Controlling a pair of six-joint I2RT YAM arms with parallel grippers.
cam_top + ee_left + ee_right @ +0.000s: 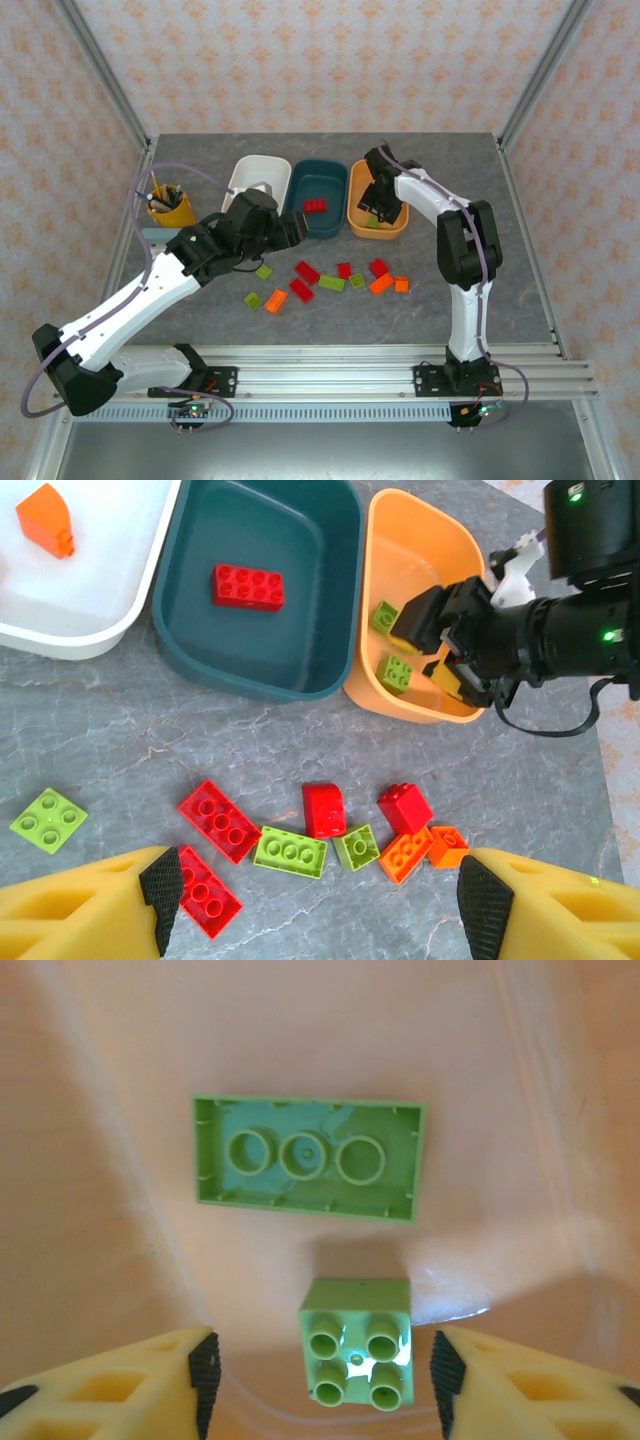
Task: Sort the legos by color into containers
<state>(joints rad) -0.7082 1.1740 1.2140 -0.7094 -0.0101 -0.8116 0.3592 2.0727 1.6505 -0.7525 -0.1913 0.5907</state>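
My right gripper (322, 1375) hangs open inside the orange tub (358, 212), its pads clear of a square lime brick (358, 1353) lying between them. An oblong lime brick (308, 1157) lies upside down beyond it. The teal tub (190, 630) holds one red oblong brick (247, 586). An orange brick (47, 518) sits in the white tub (80, 630). My left gripper (322, 900) is open and empty above the loose bricks on the table: red (218, 820), lime (290, 851) and orange (406, 854) among them. A lime square (47, 820) lies apart at the left.
A yellow cup with pens (170, 205) stands at the back left beside the white tub. Metal frame posts rise at the table's back corners, and a rail (330, 375) runs along the near edge. The right arm (460, 240) arches over the table's right side.
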